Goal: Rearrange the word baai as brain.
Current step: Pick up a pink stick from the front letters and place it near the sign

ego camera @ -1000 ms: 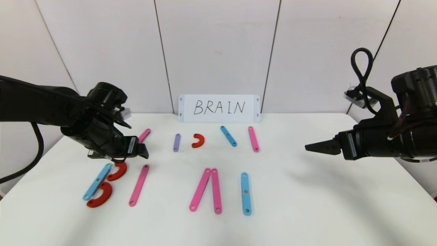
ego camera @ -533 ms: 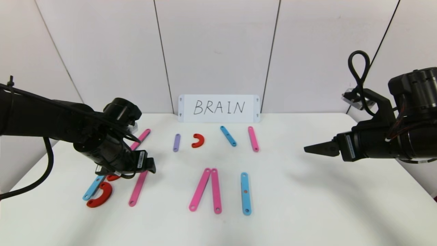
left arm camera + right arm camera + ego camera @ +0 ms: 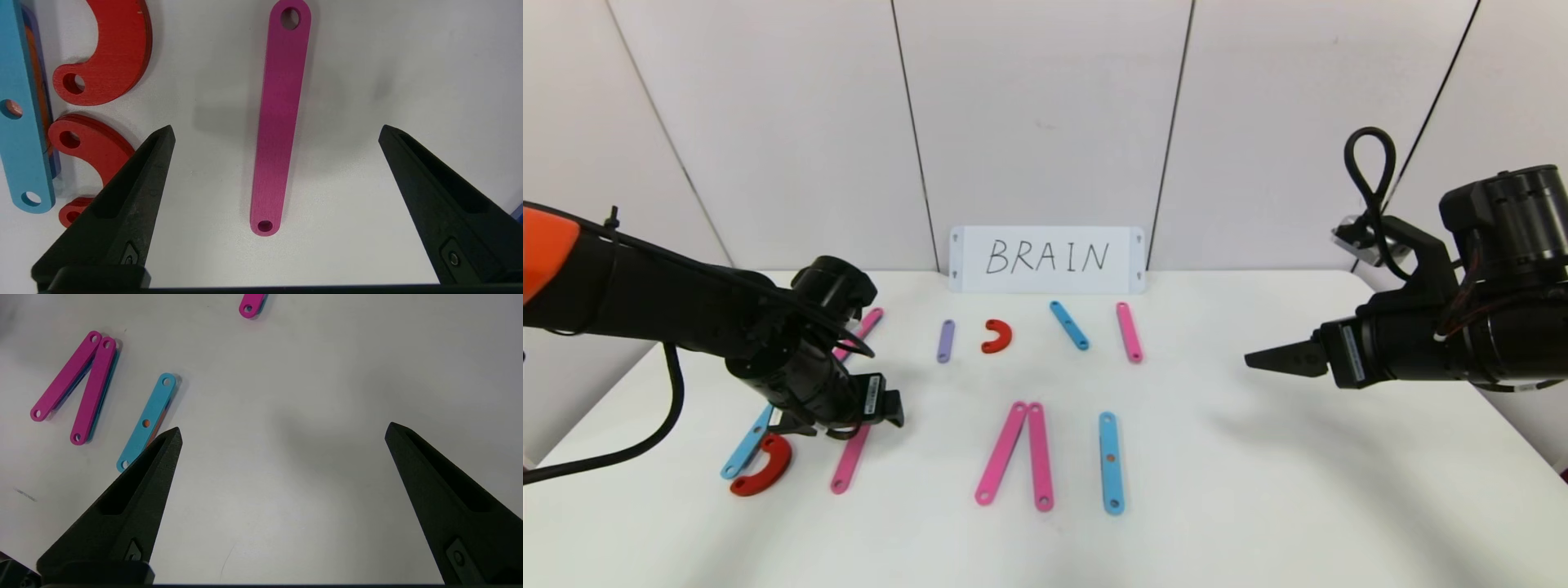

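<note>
Left tool (image 3: 277,132) spread over pink strip (image 3: 279,118), head view hides it

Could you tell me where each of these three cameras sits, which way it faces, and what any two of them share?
Head view: on the robot's head, looking forward and down at the white table and the handwritten card; both arms show, left gripper and right gripper.
Left wrist view: on the left arm's wrist, looking down between its own open fingers at a pink strip and red curves.
Right wrist view: on the right arm's wrist, looking down between its own open fingers at bare table.
Shared: the head and right wrist views both show the blue strip.
</note>
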Robot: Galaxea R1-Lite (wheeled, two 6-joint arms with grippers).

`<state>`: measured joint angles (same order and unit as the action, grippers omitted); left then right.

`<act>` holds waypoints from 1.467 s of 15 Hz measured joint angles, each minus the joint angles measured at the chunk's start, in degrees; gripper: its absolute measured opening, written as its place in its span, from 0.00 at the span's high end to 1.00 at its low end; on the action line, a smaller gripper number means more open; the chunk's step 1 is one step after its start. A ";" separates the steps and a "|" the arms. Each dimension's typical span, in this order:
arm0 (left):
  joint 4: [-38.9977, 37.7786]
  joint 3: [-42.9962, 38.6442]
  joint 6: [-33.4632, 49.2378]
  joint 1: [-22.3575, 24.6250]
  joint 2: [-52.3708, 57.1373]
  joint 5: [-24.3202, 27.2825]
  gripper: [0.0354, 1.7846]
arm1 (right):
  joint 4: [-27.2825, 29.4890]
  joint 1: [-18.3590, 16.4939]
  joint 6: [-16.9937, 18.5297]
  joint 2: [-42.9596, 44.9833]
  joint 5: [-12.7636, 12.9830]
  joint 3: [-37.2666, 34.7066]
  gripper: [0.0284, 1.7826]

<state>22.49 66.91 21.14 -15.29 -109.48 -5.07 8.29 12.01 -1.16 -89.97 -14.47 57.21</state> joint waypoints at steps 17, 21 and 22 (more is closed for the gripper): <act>-5.16 -4.07 -0.80 -0.30 -0.60 -1.27 0.59 | 0.02 0.20 -0.02 -0.44 -0.11 0.01 0.02; -5.33 -4.64 -0.80 -0.41 -0.50 -1.32 0.86 | 0.00 0.20 -0.05 -0.46 -0.11 0.01 0.02; -5.30 -4.66 -0.80 -0.41 -0.44 -1.29 0.86 | 0.02 0.20 -0.05 -0.46 -0.13 0.01 0.02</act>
<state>17.19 62.26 20.33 -15.70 -109.92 -6.36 8.31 12.20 -1.21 -90.43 -14.60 57.22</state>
